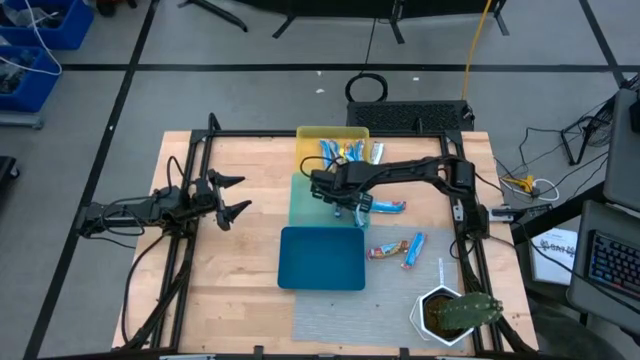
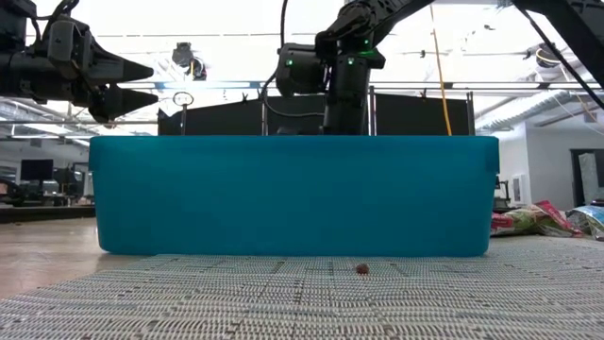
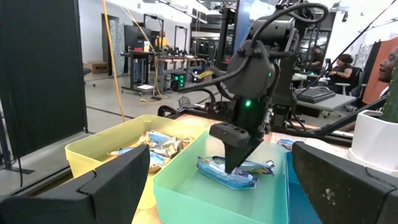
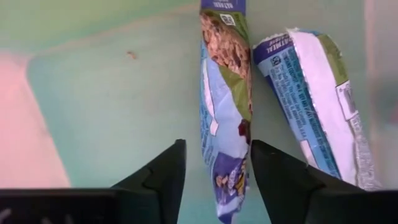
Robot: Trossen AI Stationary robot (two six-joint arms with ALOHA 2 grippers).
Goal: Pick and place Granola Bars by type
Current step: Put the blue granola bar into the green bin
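My right gripper (image 1: pixel 345 203) is down in the green tray (image 1: pixel 303 205), fingers pointing down and open. They stand on either side of a blue-and-green granola bar (image 4: pixel 224 124) that lies flat on the tray floor. A second blue-and-white bar (image 4: pixel 311 106) lies beside it. The left wrist view shows both bars (image 3: pixel 239 174) under the gripper. My left gripper (image 1: pixel 238 196) is open and empty above the table's left part, and it also shows in the low view (image 2: pixel 142 85). Several bars lie in the yellow tray (image 1: pixel 335 150). Four more lie on the table to the right (image 1: pixel 390 207), (image 1: pixel 385 250), (image 1: pixel 415 248). My right gripper comes at the bar from above, with its fingers across the bar near one end. One finger (image 4: pixel 168 174) stands clear of the bar's long edge. The other finger (image 4: pixel 273 174) is right at the opposite edge (image 4: pixel 247 155); whether it touches, I cannot tell.
A blue tray (image 1: pixel 322 258) stands near of the green one, and its wall (image 2: pixel 293 194) fills the low view. A white pot with a plant (image 1: pixel 455 312) stands at the near right corner. A grey mat (image 1: pixel 350 320) covers the near part of the table.
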